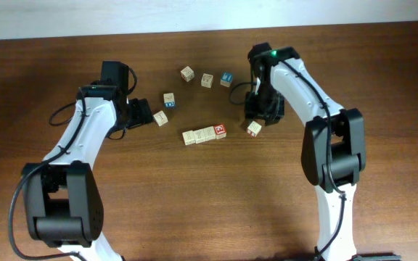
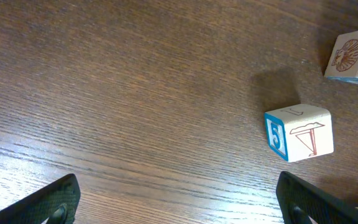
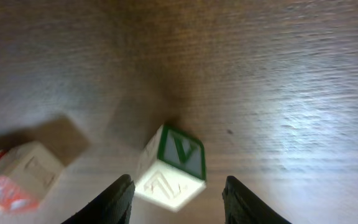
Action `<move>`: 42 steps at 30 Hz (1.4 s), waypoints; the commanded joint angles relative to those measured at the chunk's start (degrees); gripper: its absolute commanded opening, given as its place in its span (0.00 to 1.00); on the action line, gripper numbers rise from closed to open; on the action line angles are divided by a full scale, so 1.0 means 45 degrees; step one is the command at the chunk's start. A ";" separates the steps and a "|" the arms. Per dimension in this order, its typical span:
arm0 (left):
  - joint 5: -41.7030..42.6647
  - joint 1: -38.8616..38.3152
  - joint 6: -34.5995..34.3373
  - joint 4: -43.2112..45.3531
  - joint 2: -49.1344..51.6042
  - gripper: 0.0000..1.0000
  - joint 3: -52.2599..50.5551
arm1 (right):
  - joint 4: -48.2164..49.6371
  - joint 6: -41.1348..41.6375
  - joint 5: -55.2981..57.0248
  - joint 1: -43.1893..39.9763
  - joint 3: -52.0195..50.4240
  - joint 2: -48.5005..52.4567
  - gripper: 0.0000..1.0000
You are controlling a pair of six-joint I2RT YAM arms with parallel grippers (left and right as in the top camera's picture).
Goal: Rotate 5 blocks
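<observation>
Right wrist view first: the right fingers stand partway spread, and a pale block sits askew just ahead of the tips. I see a gap on one side, so I judge it is not pinched. Its upper face carries a green-bordered "V"; the face below has line marks I cannot read. Off to one side lies the red-and-white block, too blurred to read.

In the left wrist view, the left fingers are spread wide over bare tabletop and hold nothing. Ahead of them rests a block with a blue "5" on one side and a red line drawing on the next face. Beyond it, another cube shows a red picture but no letters I can make out.

Overhead, four blocks lie touching in a row, the red-and-white one at its right end and the "V" block just beside that end. More cubes are scattered farther back, among them a blue-faced cube.

How many are already turned I cannot tell from how they lie. I judge the "V" block is the one being worked on and the row is dealt with. The "5" block, which nothing touches, looks still to do, so I put the task around partway.
</observation>
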 commanded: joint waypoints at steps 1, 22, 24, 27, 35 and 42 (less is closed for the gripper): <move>0.0044 0.0019 -0.0165 -0.0010 0.0058 0.99 0.0233 | 0.0568 0.0942 0.0107 0.0219 -0.0758 0.0010 0.47; 0.0044 0.0019 -0.0165 -0.0015 0.0058 0.99 0.0238 | 0.2793 -0.0510 0.0243 0.1962 -0.0894 0.0015 0.33; 0.0044 0.0019 -0.0165 -0.0010 0.0058 0.99 0.0233 | 0.2798 -0.0520 0.0476 0.2030 -0.0894 0.0015 0.33; 0.0044 0.0019 -0.0165 -0.0010 0.0058 0.99 0.0233 | 0.2885 -0.0792 0.0486 0.2030 -0.0894 0.0015 0.34; 0.0044 0.0019 -0.0165 -0.0010 0.0058 0.99 0.0238 | 0.3011 -0.1418 0.0476 0.2030 -0.0894 0.0015 0.42; 0.0044 0.0019 -0.0165 -0.0010 0.0058 0.99 0.0233 | 0.2919 -0.1418 0.0442 0.2030 -0.0840 0.0010 0.54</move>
